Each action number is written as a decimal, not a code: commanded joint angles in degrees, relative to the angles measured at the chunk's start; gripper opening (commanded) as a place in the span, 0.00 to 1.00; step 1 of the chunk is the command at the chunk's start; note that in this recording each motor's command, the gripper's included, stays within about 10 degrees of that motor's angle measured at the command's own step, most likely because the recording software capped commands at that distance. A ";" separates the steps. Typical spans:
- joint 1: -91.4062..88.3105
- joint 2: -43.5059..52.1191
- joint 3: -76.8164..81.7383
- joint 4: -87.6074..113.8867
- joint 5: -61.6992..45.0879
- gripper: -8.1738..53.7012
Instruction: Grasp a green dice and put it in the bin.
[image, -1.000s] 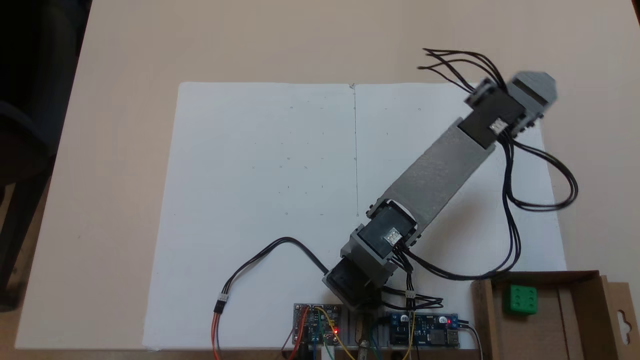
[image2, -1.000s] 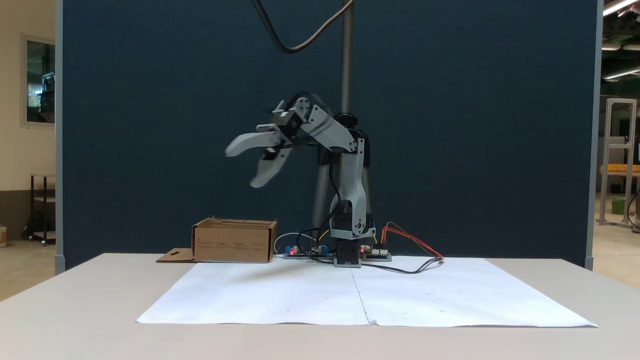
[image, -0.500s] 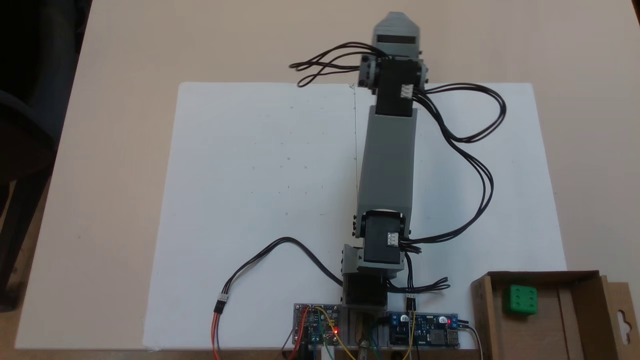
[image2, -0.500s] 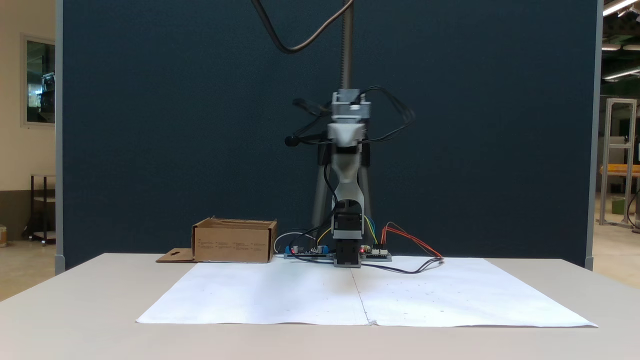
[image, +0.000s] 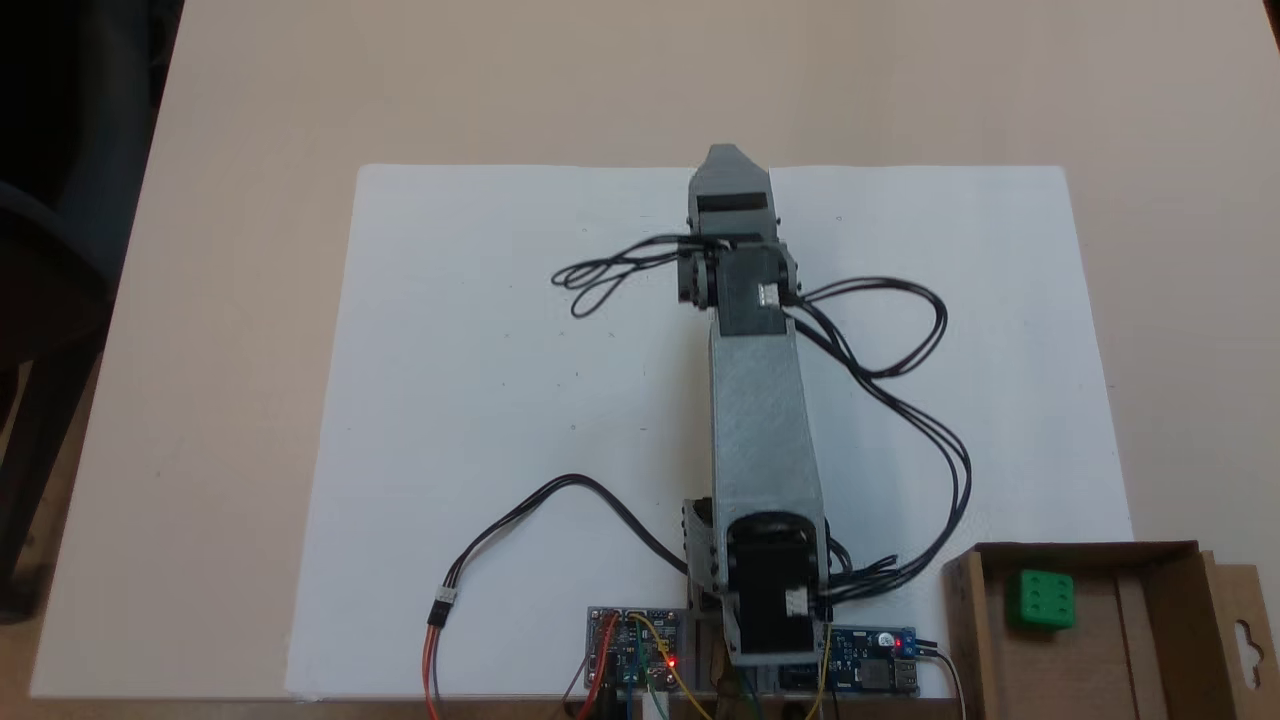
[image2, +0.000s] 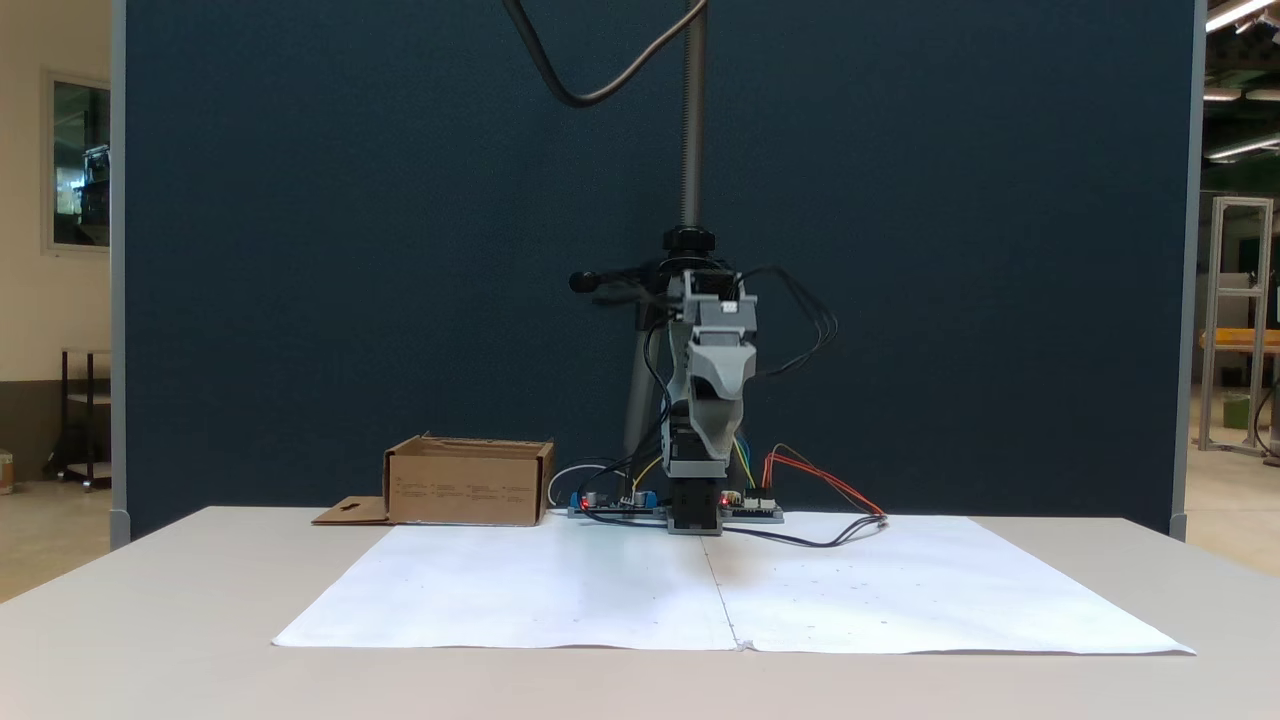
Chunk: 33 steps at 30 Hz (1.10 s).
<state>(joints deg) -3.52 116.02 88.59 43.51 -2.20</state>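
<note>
Gripper (image: 730, 160): we cannot tell its opening — jaws overlap in both fixed views; nothing seen held.
Arm: folded low above the white paper sheet (image: 500, 400), pointing away from its base.
Green dice (image: 1040, 600): resting inside the bin (image: 1175, 640), well apart from gripper.
Change: we note the arm has pulled back and lowered — half a second ago it reached past the paper's far edge.

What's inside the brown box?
One green dice sits on the floor of the box, near its left wall in the view from above. The box's lower part runs off the picture, so that bit stays unseen.
</note>
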 joint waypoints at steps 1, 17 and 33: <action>1.23 4.13 0.70 -9.56 3.43 0.83; 8.53 13.10 22.59 -41.90 3.43 0.84; 7.29 18.02 44.56 -66.78 2.02 0.83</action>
<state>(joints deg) 3.25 128.94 134.03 -15.03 -1.93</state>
